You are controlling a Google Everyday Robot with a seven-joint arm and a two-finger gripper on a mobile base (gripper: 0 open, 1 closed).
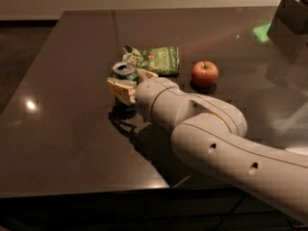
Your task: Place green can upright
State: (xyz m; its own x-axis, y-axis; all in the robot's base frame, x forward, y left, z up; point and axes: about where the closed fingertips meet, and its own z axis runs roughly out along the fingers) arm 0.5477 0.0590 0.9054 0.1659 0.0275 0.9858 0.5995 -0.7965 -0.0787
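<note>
While reaching in from the lower right on a thick white arm (207, 129), opens the gripper around the green can (124, 71), one pale finger (120, 89) in front at left, the other (147, 74) behind at right. Has the can between the fingers with its long axis near vertical, silver top and pull-tab turned upward and slightly toward the camera. Shows green with dark markings on the wall just below the rim; lower body mostly hidden behind the front finger. Base contact with the dark table (62, 129): uncertain, possibly resting, with a dark reflection directly beneath. Placed near the table's middle, a little to the left. Just behind the can, touching or nearly so: a crinkled green snack bag (156, 59), lying flat. Right of the bag and apart from it: a red apple (204, 73), stem up. At far upper right: a dark box (288, 20), beside a patch of green light (261, 32) on the tabletop. Hides the tabletop right of the can behind wrist and forearm.
</note>
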